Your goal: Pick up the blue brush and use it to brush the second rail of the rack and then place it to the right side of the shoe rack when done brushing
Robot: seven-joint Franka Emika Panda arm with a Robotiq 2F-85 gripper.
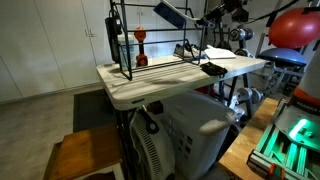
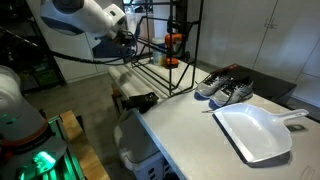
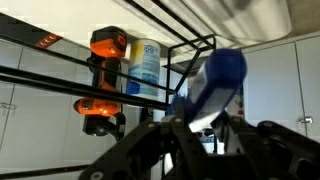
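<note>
The blue brush [image 3: 215, 80] is held in my gripper [image 3: 200, 122], which is shut on it. In the wrist view the brush sits right by the thin black rails of the shoe rack [image 3: 70, 78]; I cannot tell if the bristles touch a rail. In both exterior views the gripper [image 1: 196, 18] [image 2: 125, 42] hovers by the upper part of the rack [image 1: 150, 48] [image 2: 172, 62], which stands on the white table [image 1: 125, 88]. The brush [image 1: 170, 14] shows as a dark blue shape beside the upper part of the rack.
An orange object [image 3: 105, 45] and a white and blue bottle [image 3: 146, 65] stand behind the rack. A pair of grey shoes [image 2: 225, 88] and a white dustpan [image 2: 255, 132] lie on the table [image 2: 190, 135] beside the rack. A dark object [image 1: 214, 69] lies near the table edge.
</note>
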